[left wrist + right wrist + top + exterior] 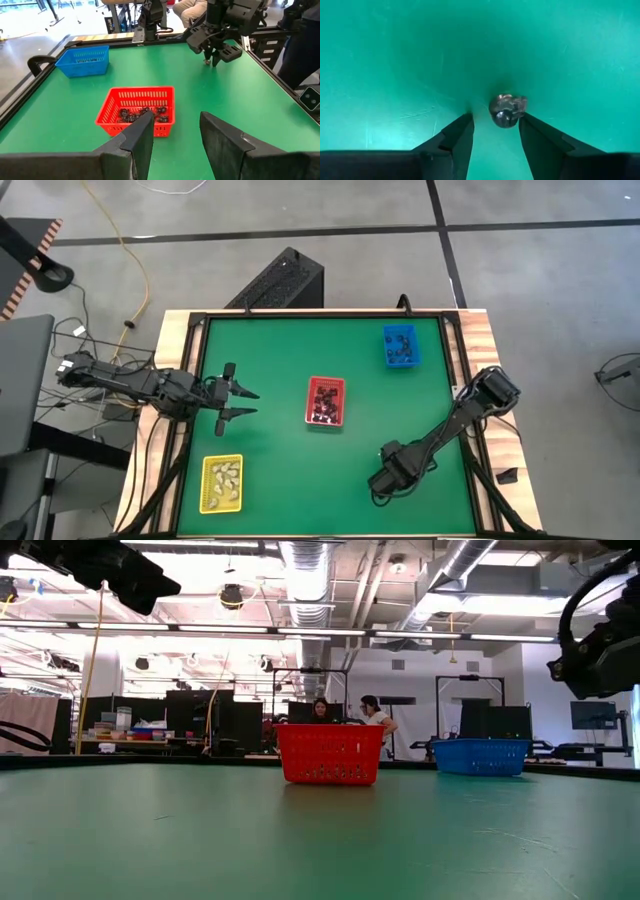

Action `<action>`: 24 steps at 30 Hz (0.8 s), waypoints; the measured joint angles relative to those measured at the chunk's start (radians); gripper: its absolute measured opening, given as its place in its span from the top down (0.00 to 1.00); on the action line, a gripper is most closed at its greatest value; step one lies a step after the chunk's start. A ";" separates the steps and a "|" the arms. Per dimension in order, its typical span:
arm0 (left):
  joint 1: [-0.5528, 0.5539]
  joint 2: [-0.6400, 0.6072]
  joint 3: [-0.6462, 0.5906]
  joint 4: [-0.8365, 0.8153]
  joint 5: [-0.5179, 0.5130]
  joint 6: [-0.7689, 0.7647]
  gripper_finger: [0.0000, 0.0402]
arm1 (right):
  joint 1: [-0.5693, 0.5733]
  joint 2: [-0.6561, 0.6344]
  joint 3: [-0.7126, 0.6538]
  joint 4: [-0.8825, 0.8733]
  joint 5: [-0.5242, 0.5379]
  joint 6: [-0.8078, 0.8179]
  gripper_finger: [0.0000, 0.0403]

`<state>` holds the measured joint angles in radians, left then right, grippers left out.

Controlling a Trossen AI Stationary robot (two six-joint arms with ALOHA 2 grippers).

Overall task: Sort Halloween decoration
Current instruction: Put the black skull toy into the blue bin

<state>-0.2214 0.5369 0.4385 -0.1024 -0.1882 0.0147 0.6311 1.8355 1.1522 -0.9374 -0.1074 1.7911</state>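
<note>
Right wrist view: right gripper point(496, 131) fingers apart, dark skull-like decoration point(507, 110) at one fingertip; hidden from above.
Left gripper point(243, 403): fingers apart, empty.
Surface: green mat point(280, 470).

The table point(280, 480) has a matt green mat and wooden edge; the red tray point(137, 97) looks slotted plastic.

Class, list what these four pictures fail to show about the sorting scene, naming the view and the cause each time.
- Yellow tray: shows only in the high view; its cream pieces are too small to count.
- Blue tray: low view, wall hides its contents.
- Right end effector: high view, its own arm covers the fingertips.
- Small dark piece: right wrist view, seen from above, so its underside is hidden.
</note>
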 joint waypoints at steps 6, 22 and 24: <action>0.000 0.000 0.000 0.000 -0.001 0.007 0.62 | -0.022 0.002 -0.001 -0.037 0.001 -0.032 0.55; 0.000 0.000 0.000 0.000 -0.007 0.026 0.62 | -0.025 0.001 -0.002 -0.040 0.019 -0.036 0.73; 0.000 0.000 0.000 0.000 -0.007 0.026 0.62 | -0.025 -0.007 -0.003 -0.038 0.019 -0.039 0.74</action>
<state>-0.2214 0.5369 0.4385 -0.1024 -0.1950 0.0402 0.6064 1.8288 1.1496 -0.9753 -0.0884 1.7523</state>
